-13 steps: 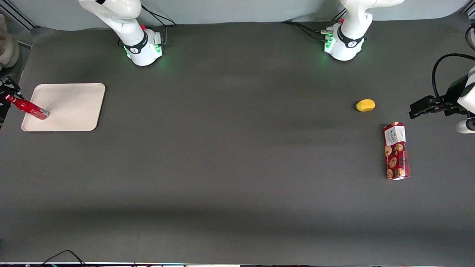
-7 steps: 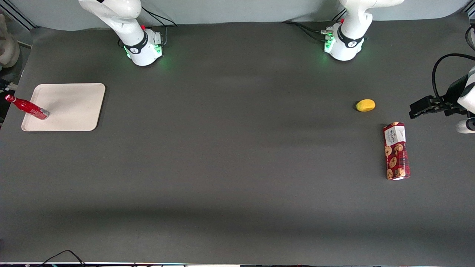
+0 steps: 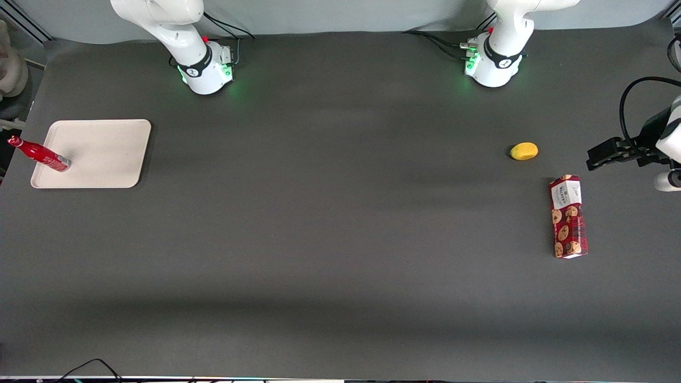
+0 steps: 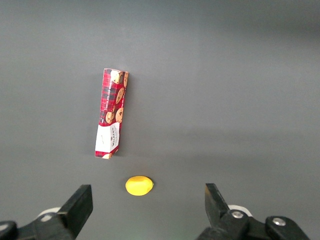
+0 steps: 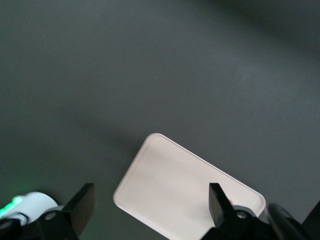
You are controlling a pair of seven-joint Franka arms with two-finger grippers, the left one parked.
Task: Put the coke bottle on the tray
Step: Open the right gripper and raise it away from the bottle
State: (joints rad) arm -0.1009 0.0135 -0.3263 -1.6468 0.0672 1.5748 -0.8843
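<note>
The bottle [image 3: 40,153] stands with its greyish base on the tray [image 3: 101,154], close to the rim nearest the working arm's end of the table [image 3: 340,239]. Its red cap reaches out past that rim in the front view. I take that lean for the camera's slant on an upright thing rather than a real tilt, though I cannot be sure. Nothing touches it.

The gripper [image 5: 150,202] shows only in the right wrist view. Its two fingers are spread wide with nothing between them, and it hangs well above the tray [image 5: 185,195], looking down on it. The bottle itself does not show in that view, so its exact bearing from the fingers cannot be read there. From the front view it lies below the gripper, at the tray's edge.

By the look of things the task is done — the bottle is on the tray and free of the fingers. So any coming move turns on one thing: the bottle's long axis runs up toward the gripper. The arm should go up and away, not sweep low across the cap — a slim bottle this near the rim would tip easily.

The yellow fruit [image 3: 524,151] and the box [image 3: 568,217] lie well apart from all this, toward the parked arm's end.
</note>
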